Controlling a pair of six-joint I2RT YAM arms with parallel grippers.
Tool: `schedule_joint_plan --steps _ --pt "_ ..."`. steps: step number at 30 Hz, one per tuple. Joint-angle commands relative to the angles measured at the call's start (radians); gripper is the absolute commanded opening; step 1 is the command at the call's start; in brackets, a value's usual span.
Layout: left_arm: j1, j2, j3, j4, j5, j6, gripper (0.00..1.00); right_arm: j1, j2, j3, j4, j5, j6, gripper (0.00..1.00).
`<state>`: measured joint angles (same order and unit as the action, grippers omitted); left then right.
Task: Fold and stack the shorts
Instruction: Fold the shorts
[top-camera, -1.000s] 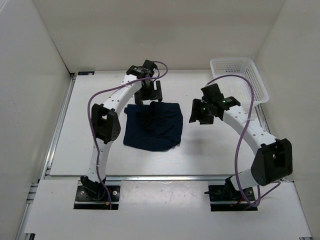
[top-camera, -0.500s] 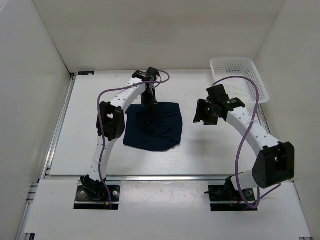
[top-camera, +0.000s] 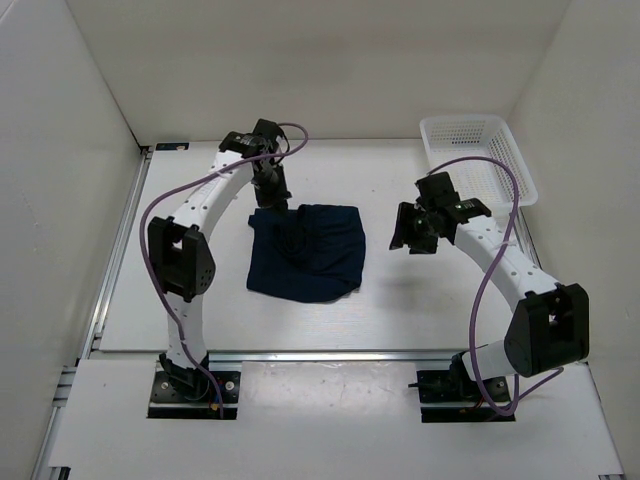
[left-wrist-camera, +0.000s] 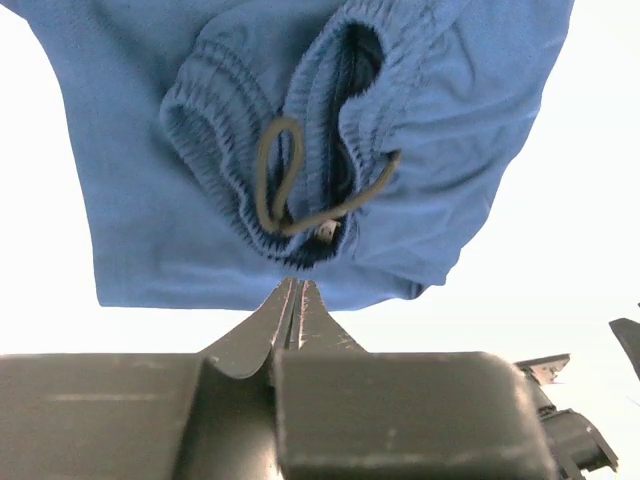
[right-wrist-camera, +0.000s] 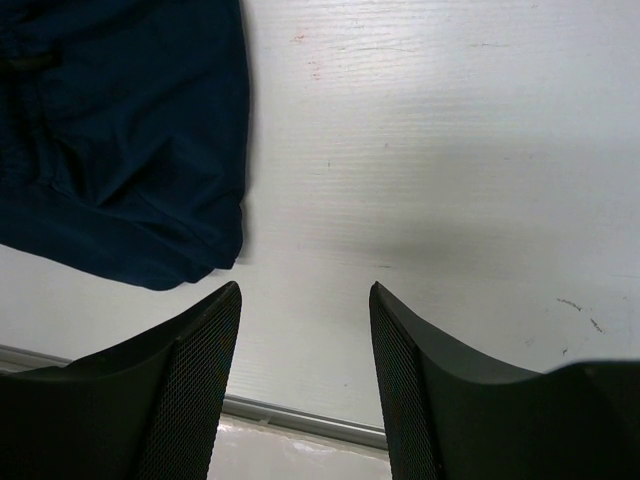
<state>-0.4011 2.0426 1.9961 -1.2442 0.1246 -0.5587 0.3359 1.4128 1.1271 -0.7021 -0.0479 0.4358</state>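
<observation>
The dark navy shorts (top-camera: 312, 258) lie crumpled on the white table between the two arms. In the left wrist view the shorts (left-wrist-camera: 140, 200) show their gathered waistband and a looped drawstring (left-wrist-camera: 275, 190). My left gripper (top-camera: 277, 198) is at the shorts' far left corner. Its jaws are pressed together, and the left gripper (left-wrist-camera: 292, 284) holds nothing. My right gripper (top-camera: 404, 232) hovers open to the right of the shorts, apart from them. Bare table shows between the fingers of the right gripper (right-wrist-camera: 305, 300), with the shorts (right-wrist-camera: 120, 150) at the upper left.
A white mesh basket (top-camera: 478, 160) stands at the far right corner of the table. White walls close in the left, back and right sides. A metal rail (top-camera: 300, 352) runs along the table's near edge.
My left gripper rose a little over the shorts' far edge, shut, and has moved left. The right gripper has shifted slightly right and stays open.
</observation>
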Motion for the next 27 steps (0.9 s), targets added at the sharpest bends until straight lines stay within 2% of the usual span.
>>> schedule_joint_plan --steps 1,3,4,5,7,8,11,18,22,23,27 --pt "-0.002 -0.068 -0.043 0.041 0.049 -0.006 0.12 -0.003 -0.029 -0.004 0.027 -0.020 -0.017 0.59" --pt "-0.031 -0.047 -0.016 0.042 0.049 0.006 0.21 -0.003 -0.020 -0.004 0.027 -0.020 -0.017 0.59" --pt "-0.048 -0.035 0.003 0.042 0.032 0.006 0.38 -0.003 -0.020 -0.004 0.027 -0.020 -0.017 0.60" --pt "-0.064 -0.003 0.022 0.042 0.023 0.016 0.49 -0.003 -0.020 -0.004 0.027 -0.020 -0.017 0.60" --pt "-0.087 0.037 0.079 0.029 0.001 0.016 0.66 -0.003 -0.020 -0.013 0.027 -0.020 -0.017 0.60" --pt "-0.097 0.082 0.096 0.029 -0.008 0.016 0.70 -0.003 -0.020 -0.013 0.027 -0.020 -0.017 0.60" --pt "-0.097 0.160 0.148 0.009 -0.028 0.016 0.71 -0.003 -0.029 -0.023 0.027 -0.020 -0.017 0.60" --pt "-0.097 0.249 0.190 0.009 -0.033 0.006 0.56 -0.003 -0.048 -0.033 0.018 -0.020 -0.017 0.60" --pt "-0.097 0.212 0.190 0.000 -0.043 -0.004 0.13 -0.003 -0.048 -0.033 0.018 -0.011 -0.017 0.60" --pt "-0.097 0.194 0.175 0.000 -0.054 -0.013 0.10 -0.003 -0.057 -0.033 0.018 -0.010 -0.017 0.60" --pt "-0.088 0.065 0.067 0.023 -0.078 -0.035 0.10 -0.003 -0.057 -0.033 0.018 -0.010 -0.017 0.60"
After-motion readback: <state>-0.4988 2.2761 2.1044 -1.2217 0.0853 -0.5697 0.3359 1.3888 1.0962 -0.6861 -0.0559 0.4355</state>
